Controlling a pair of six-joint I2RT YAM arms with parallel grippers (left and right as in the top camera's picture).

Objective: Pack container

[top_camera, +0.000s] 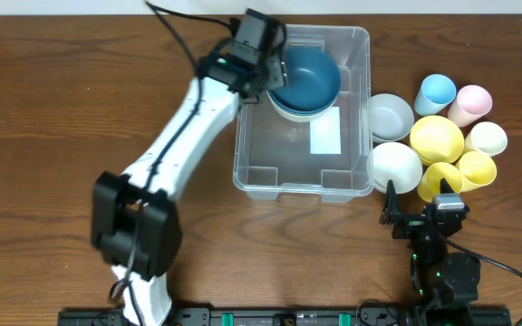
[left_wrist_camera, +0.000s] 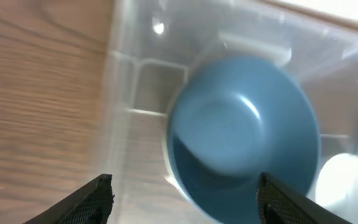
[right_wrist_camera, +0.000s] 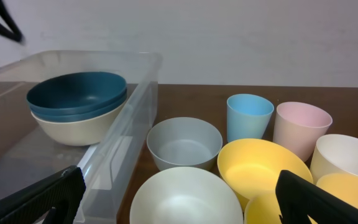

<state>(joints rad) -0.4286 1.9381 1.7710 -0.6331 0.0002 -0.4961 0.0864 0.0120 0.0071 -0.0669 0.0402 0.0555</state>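
The left gripper (left_wrist_camera: pixel 184 198) has its fingers (left_wrist_camera: pixel 98 194) spread apart, and they grasp nothing. The blue bowl (left_wrist_camera: pixel 244 130) lies just below them, nested in a cream bowl (right_wrist_camera: pixel 73 134) at the far end of the container (top_camera: pixel 275 149), which stands in the middle of the table (top_camera: pixel 62 109). I judge the risk to be here: the fingers hang close to the bowl's rim, so a slanted lift may hook it and tip the stack, or the left arm (top_camera: pixel 184 127) may push the container's wall. The right gripper (right_wrist_camera: pixel 179 208) is wide open and empty, near the crowded bowls and cups beside the container. A reach there may knock over a neighbour, for example a yellow cup.
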